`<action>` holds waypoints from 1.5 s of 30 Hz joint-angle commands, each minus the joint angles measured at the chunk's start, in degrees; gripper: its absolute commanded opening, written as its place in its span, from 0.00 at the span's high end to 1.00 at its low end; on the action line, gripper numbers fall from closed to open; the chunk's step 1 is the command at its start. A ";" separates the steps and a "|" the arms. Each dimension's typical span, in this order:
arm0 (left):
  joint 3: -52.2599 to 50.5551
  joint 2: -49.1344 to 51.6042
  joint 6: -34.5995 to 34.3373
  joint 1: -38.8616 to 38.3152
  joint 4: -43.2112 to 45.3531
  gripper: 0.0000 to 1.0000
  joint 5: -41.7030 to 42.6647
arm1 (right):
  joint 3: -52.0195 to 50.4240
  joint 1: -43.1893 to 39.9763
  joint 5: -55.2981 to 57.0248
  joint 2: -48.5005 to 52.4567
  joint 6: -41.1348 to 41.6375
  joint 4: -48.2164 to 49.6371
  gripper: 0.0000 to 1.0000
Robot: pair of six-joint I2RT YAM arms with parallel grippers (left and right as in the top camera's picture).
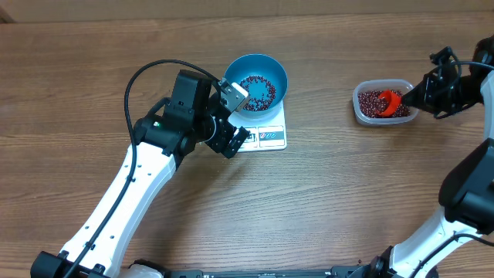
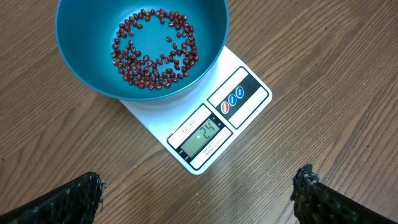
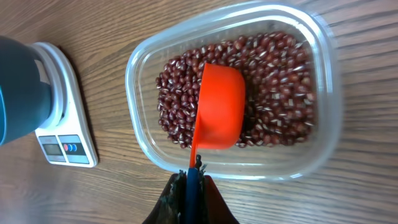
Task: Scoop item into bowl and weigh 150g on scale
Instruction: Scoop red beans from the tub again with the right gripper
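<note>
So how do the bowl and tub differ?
The blue bowl is round and opaque; the clear tub is rectangular. The bowl sits on the scale, the tub on the table. The bowl holds a thin scatter of beans; the tub a deep layer plus the orange scoop. Both hold red-brown beans.

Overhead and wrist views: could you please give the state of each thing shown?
left hand: open, empty
right hand: shut on orange scoop
orange scoop: in the clear tub, on its beans
blue bowl: on scale, few beans inside
scale: on, reads 24
clear tub: uncovered, holding beans
</note>
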 commanded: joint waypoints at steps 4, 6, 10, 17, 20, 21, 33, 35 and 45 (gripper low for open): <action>1.20 -0.13 0.22 0.13 0.22 0.00 -0.31 | -1.40 2.93 -4.79 3.32 -0.59 0.37 0.96; 1.20 -0.13 0.22 0.13 0.20 0.00 -0.31 | -1.40 3.32 -5.33 3.32 -0.55 0.39 0.96; 1.20 -0.13 0.22 0.13 0.22 0.01 -0.31 | -1.40 2.05 -11.74 3.32 -0.55 0.61 0.96; 1.20 -0.13 0.22 0.13 0.22 0.01 -0.31 | -1.40 -1.86 -14.58 3.32 -0.50 0.02 0.96; 1.20 -0.13 0.22 0.13 0.22 0.00 -0.31 | -1.40 -3.72 -15.04 3.32 -0.52 0.04 0.96; 1.20 -0.13 0.22 0.13 0.22 0.00 -0.31 | -1.40 -4.81 -15.96 3.32 -0.57 0.09 0.96; 1.20 -0.13 0.22 0.13 0.22 0.00 -0.31 | -1.40 -15.26 -28.24 3.32 -12.22 -9.81 0.96; 1.20 -0.13 0.22 0.13 0.22 0.00 -0.31 | -1.40 -16.37 -30.73 3.32 -15.23 -11.89 0.96; 1.20 -0.13 0.22 0.13 0.22 0.01 -0.31 | -1.40 -21.03 -37.99 3.32 -21.79 -18.10 0.96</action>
